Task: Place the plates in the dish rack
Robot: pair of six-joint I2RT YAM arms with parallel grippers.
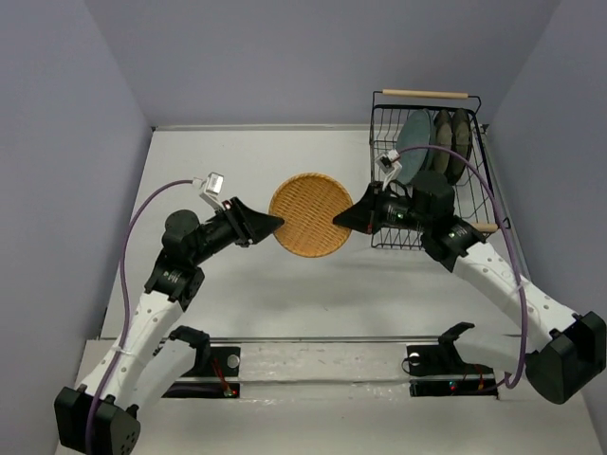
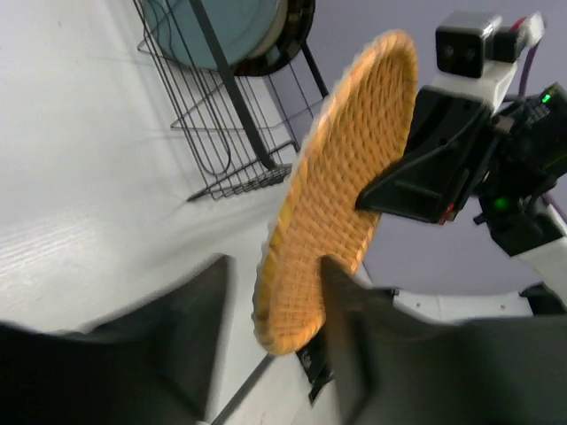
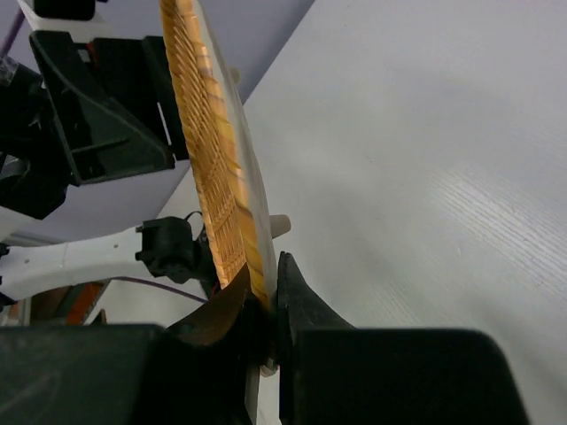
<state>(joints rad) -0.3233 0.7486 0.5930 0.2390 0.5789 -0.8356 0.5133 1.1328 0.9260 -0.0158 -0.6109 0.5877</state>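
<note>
The whole table is being looked down on from above and behind the arm bases by the top external camera, which is being held well back. The left wrist view is being taken close along the left gripper, facing the right gripper and the dish rack. The right wrist view is being taken nearer still, facing back toward the left arm. The woven plate is being shared by all three views.

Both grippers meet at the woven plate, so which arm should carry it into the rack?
Right. The right gripper clamps the woven plate and sits beside the dish rack; the left gripper is farther off.
</note>
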